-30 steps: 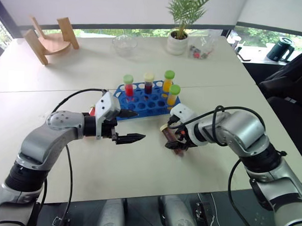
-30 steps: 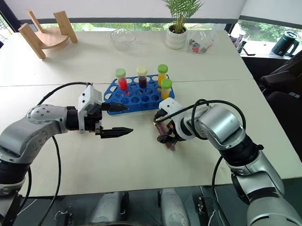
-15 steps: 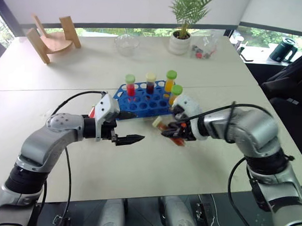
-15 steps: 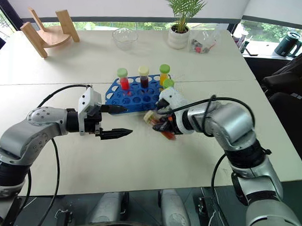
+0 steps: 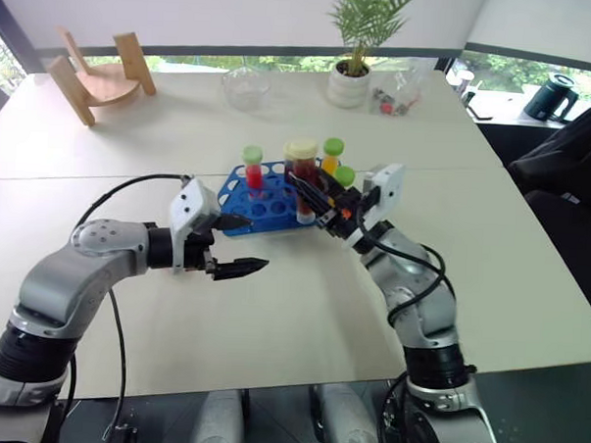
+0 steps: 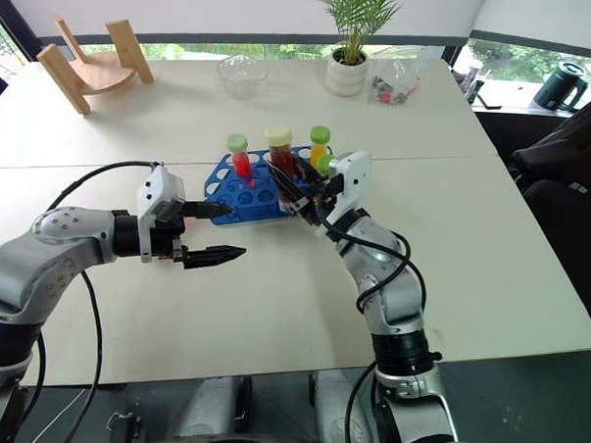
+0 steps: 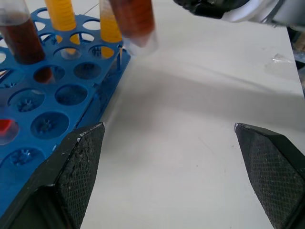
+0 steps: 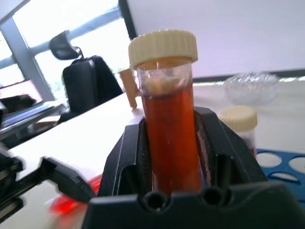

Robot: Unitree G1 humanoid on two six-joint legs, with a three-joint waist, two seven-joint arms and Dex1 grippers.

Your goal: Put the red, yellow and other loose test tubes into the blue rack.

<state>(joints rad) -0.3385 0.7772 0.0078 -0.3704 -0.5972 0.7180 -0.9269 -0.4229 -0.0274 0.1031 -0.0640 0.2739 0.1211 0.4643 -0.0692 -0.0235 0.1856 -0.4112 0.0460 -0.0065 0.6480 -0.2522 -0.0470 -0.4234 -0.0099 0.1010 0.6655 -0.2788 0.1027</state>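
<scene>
Right gripper clamps our brown tube upright over the blue rack, ready to slot; left gripper waits agape.

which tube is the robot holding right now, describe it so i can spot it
Find the blue rack in the middle of the white table. At its near right edge the right gripper is shut on the held tube, upright with its base above the rack. It has dark brown-red liquid and a cream cap, like one racked tube, but it stands higher, between black fingers.
</scene>
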